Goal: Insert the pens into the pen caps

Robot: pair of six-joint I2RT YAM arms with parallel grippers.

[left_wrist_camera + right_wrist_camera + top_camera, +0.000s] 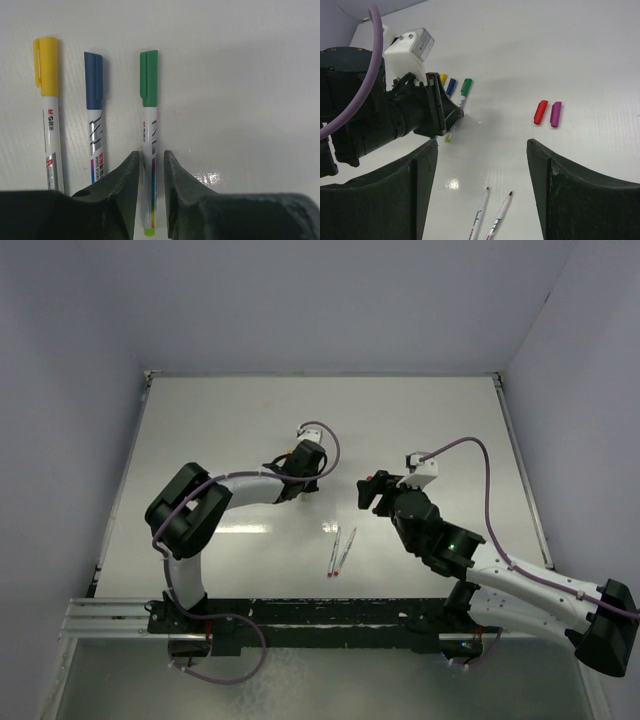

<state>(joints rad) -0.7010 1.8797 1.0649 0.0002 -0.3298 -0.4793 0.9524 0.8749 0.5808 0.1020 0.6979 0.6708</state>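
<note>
Left pincer (151, 156) barely parted astride green-capped pen (149, 125), not clamping; right pincer (482, 142) wide, empty, uncapped pens (479, 210) at its 6 o'clock: probably light, stiff, slick, so grip mid-barrel.

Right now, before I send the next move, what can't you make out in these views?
Left wrist view: lower barrels of the yellow pen and blue pen, hidden behind the left end effector.
Right wrist view: back ends of the two uncapped pens, cut off by the bottom edge.
Top view: those capped pens and the green pen, hidden under the left arm; the uncapped pens' tip colours, too small.
</note>
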